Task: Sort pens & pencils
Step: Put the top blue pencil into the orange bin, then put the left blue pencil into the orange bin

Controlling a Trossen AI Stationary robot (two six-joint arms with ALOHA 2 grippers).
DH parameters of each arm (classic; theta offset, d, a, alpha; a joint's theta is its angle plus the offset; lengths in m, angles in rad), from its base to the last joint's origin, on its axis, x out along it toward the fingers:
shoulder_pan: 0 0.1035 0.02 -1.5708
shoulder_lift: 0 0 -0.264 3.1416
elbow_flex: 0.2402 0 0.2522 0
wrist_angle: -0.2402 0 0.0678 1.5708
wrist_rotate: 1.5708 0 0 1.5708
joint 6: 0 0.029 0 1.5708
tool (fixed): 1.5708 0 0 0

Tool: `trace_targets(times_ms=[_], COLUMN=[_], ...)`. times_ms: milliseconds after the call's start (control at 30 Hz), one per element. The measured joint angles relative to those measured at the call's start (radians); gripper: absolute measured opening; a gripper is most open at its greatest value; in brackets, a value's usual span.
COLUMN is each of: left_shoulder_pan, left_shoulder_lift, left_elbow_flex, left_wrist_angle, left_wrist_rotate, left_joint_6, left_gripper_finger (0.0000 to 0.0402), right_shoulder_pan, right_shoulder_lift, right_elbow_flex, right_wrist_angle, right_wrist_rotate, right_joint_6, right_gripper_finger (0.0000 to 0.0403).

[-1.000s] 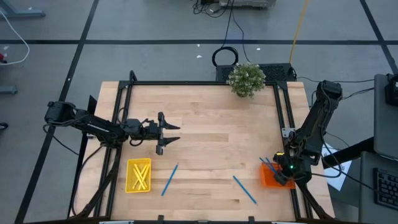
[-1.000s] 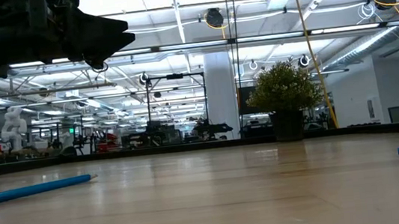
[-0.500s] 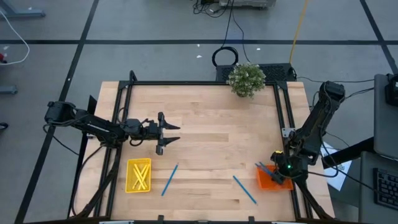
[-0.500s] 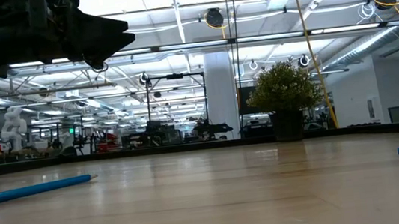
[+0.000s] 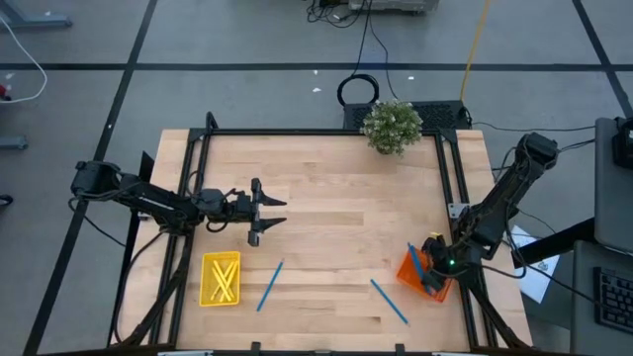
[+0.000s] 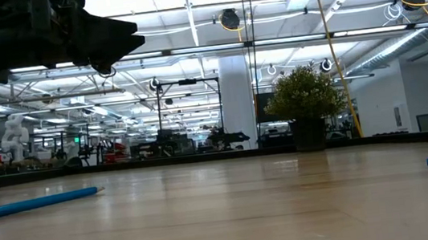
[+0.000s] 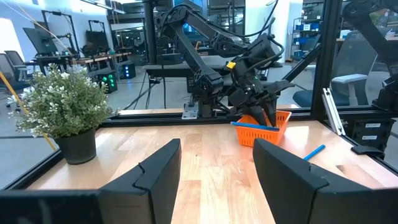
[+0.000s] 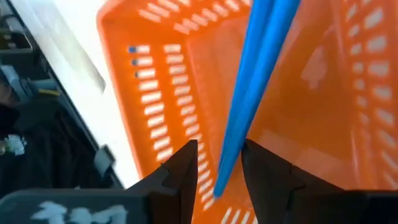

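right gripper [image 5: 432, 274]: fingers around a blue pen inside orange basket [image 5: 412, 273] | left gripper [image 5: 259, 212]: fingers spread, empty, waiting mid-table | yellow basket [image 5: 206, 280] holds pencils [image 5: 224, 279] | two loose pens [image 5: 270, 285] unsorted

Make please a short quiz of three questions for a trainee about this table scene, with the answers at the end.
1. True or false: the yellow basket holds the pencils.
2. How many pens lie loose on the table?
3. Which end effector works at the orange basket? A) left B) right C) both

Key
1. True. The yellow sticks lie inside it.
2. Two: one beside the yellow basket, and another pen nearer the orange one.
3. B. The right end effector is at the orange basket, its fingers around a blue pen. The left end effector hangs open over the table, apart from everything.
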Motion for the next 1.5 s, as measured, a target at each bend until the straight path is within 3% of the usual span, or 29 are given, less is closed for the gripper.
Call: trace_targets(times_ms=[233, 733, 933, 1033, 1200, 1500], left_shoulder_pan=[0.0, 0.0, 0.0, 0.0, 0.0, 0.0], left_shoulder_lift=[0.0, 0.0, 0.0, 0.0, 0.0, -0.009], left_elbow_flex=[0.0, 0.0, 0.0, 0.0, 0.0, 0.0], left_wrist_angle=[0.0, 0.0, 0.0, 0.0, 0.0, -0.005], left_wrist_rotate=[0.0, 0.0, 0.0, 0.0, 0.0, 0.0], left_joint_6=[0.0, 0.0, 0.0, 0.001, 0.006, -0.004], left_gripper_finger=[0.0207, 0.0207, 0.0207, 0.0207, 0.0207, 0.0207], right_shoulder_pan=[-0.008, -0.008, -0.015, -0.041, -0.12, -0.377], right_shoulder_lift=[-0.001, -0.055, -0.134, -0.158, -0.172, -0.123], right_elbow_flex=[0.002, 0.002, 0.002, 0.002, 0.002, 0.002], right_wrist_angle=[0.113, 0.164, 0.177, 0.226, 0.347, 0.607], right_wrist_rotate=[-0.042, -0.038, 0.057, 0.139, 0.183, 0.412], right_joint_6=[-0.085, -0.188, -0.293, -0.435, -0.751, -1.505], right_gripper_finger=[0.0114, 0.0114, 0.0114, 0.0114, 0.0114, 0.0114])
